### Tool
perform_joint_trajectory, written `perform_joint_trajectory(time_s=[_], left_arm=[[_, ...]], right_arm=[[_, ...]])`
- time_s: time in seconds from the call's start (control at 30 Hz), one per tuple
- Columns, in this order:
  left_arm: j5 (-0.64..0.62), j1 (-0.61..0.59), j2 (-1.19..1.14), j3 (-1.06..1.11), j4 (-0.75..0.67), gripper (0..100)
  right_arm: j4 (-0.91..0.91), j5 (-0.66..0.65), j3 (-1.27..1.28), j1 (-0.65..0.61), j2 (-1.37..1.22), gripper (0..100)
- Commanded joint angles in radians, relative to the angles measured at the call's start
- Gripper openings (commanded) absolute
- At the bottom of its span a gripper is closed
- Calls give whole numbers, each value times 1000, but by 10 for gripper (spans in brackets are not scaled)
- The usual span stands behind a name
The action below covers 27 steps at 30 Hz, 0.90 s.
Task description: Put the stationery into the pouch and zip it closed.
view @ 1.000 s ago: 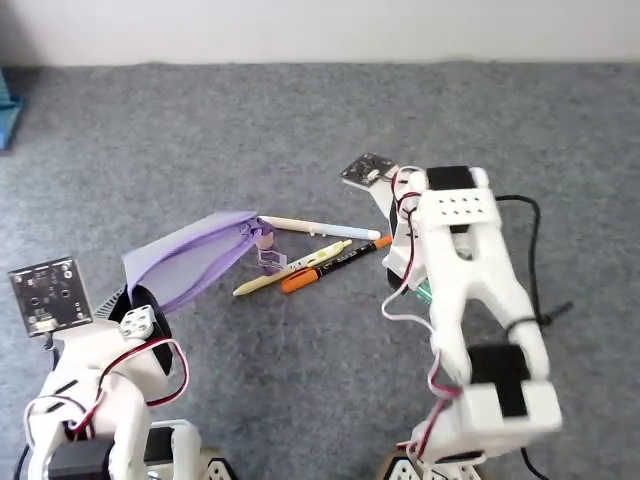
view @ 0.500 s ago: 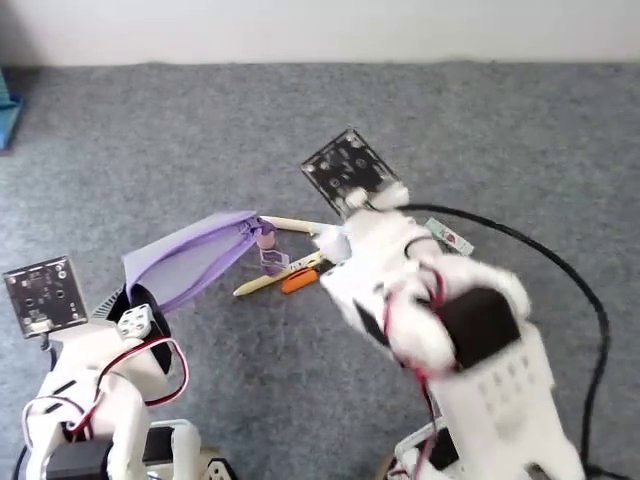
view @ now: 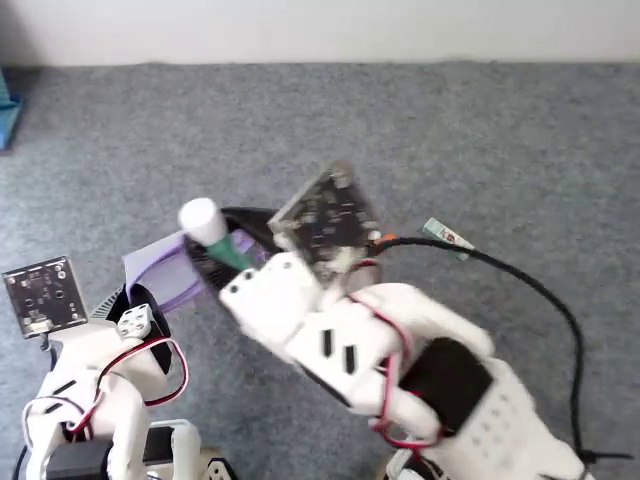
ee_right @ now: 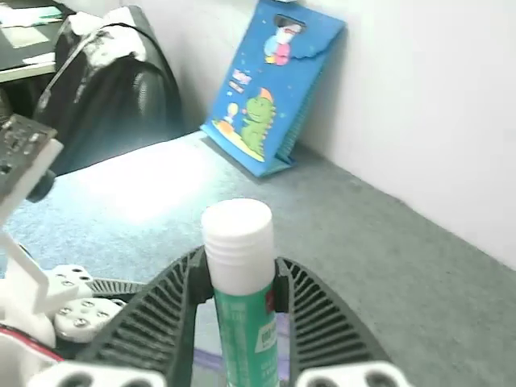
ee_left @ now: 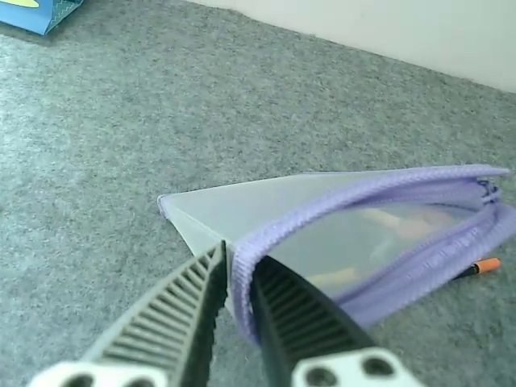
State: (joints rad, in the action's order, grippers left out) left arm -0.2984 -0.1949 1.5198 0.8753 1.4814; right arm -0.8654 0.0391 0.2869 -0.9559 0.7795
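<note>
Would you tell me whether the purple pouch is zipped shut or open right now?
Open: the pouch's two zipper edges gape apart, with the left gripper pinching its rim.

left arm (view: 95, 385) & right arm (view: 340, 335) both white plastic w/ black motor blocks (view: 455, 380), red & white wires (view: 170, 365) at joints, dark square circuit board (view: 43, 295) per wrist, thick black cable (view: 545, 295) off right one, ribbed dark-grey gripper fingers (ee_left: 173, 302).

the right arm (view: 350, 340) covers the zip end of the pouch (view: 160, 272) in the high view. in the left wrist view an orange pen (ee_left: 485, 265) shows only its tip past the pouch (shapes inside are mere smudges). the glue stick (ee_right: 242, 298) is cut off by the right wrist view's edge.
</note>
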Motion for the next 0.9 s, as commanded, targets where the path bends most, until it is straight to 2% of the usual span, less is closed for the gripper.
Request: perform_joint_trajectory(time_s=[0.0, 0.2, 0.47, 0.67, 0.77, 0.87], left_arm=[[-18, 0, -8, -50, -18, 13], [-18, -2, -8, -50, -15, 13], [-18, -2, -8, -48, -17, 13], [-18, -2, -8, -48, -18, 13], [-18, -2, -8, -48, -18, 13], [-18, -2, -8, -48, -18, 13]], right_arm=[[177, 9, 75, -41, -28, 9], [407, 5, 206, -39, -93, 9], [553, 5, 308, -35, -151, 9], [510, 8, 408, -5, -91, 13], [427, 9, 416, -5, -33, 14], [320, 9, 416, -4, 24, 68]])
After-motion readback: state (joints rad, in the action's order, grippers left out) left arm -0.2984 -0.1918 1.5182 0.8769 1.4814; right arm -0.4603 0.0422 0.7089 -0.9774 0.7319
